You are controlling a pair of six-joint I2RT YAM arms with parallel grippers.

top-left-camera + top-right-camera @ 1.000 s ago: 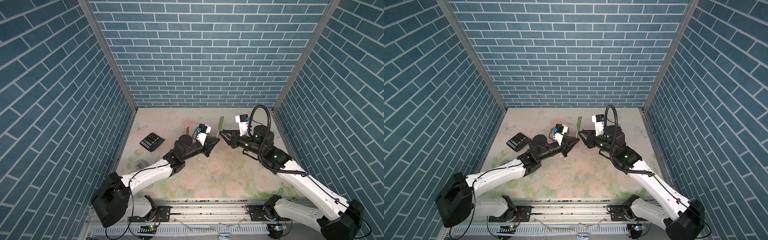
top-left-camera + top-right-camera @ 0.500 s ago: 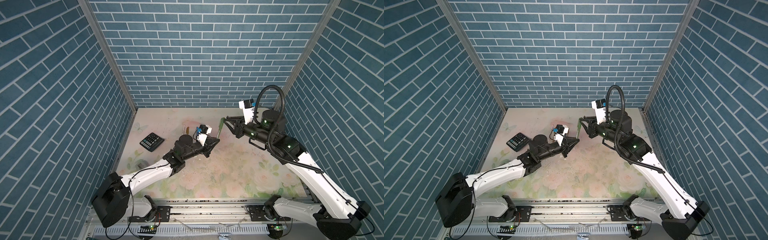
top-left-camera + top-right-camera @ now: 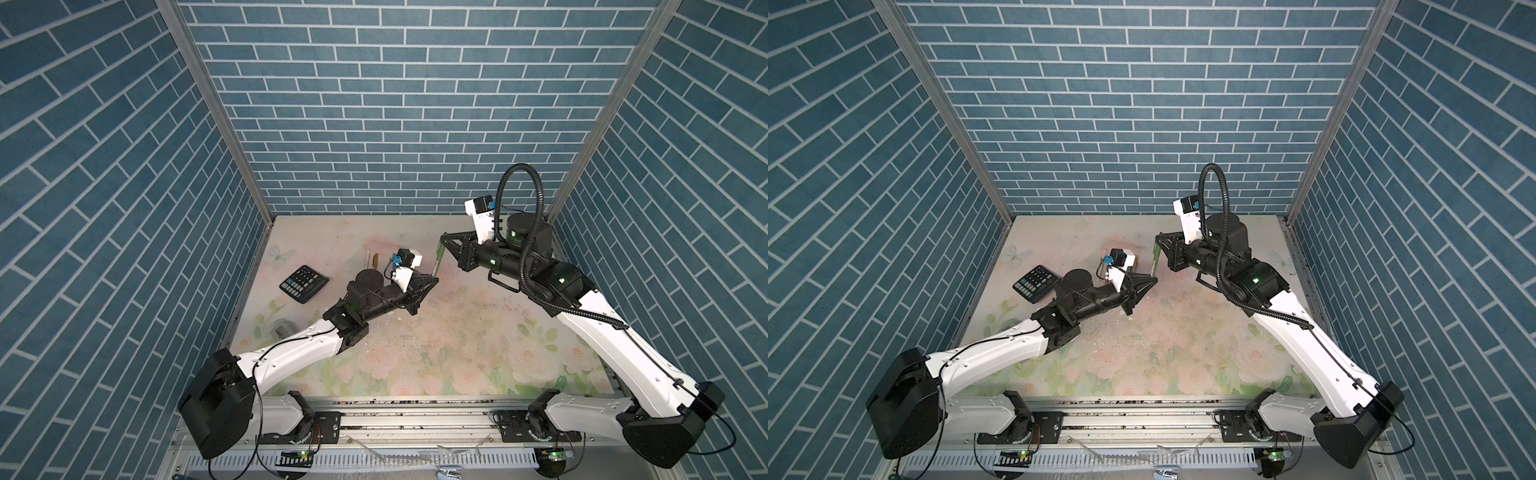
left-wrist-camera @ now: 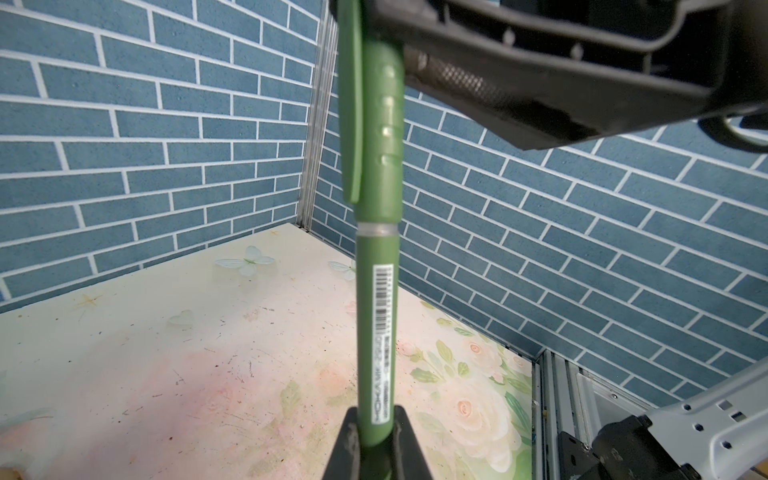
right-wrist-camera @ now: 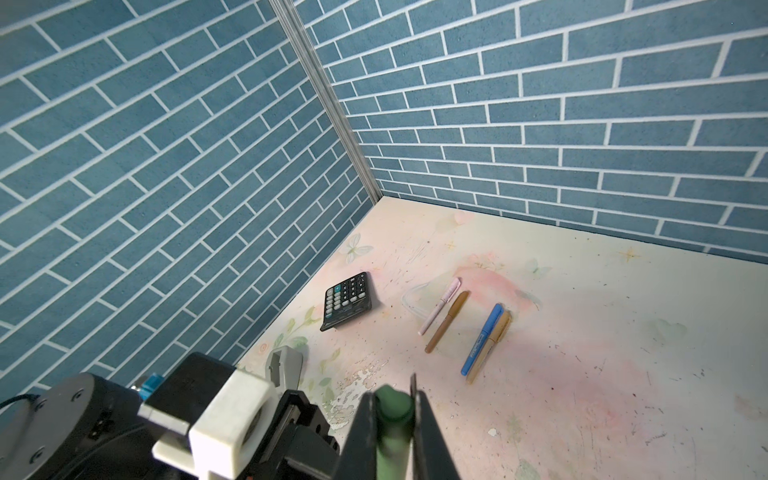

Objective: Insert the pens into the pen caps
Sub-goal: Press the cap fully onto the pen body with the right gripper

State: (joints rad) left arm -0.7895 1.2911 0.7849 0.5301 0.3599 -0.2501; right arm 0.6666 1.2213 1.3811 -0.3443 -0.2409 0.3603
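Note:
A dark green pen (image 4: 376, 316) stands nearly upright above the table, its green pen cap (image 4: 376, 124) seated on the upper end. My left gripper (image 4: 376, 432) is shut on the pen's lower end; in both top views it (image 3: 433, 279) sits mid-table. My right gripper (image 5: 390, 409) is shut on the cap's end and reaches in from the right (image 3: 443, 242). The green pen (image 3: 1155, 261) spans between the two grippers. Pink (image 5: 440, 305), gold-brown (image 5: 446, 320), blue (image 5: 482, 338) and a second gold-brown (image 5: 492, 343) pens lie capped on the table.
A black calculator (image 3: 303, 284) lies at the left near the wall. A small grey object (image 5: 284, 365) rests in front of it by the left wall. Brick walls close in the table on three sides.
My right gripper rose from beside the pen's middle to its upper end and closed there. The left arm kept still, holding the green pen.

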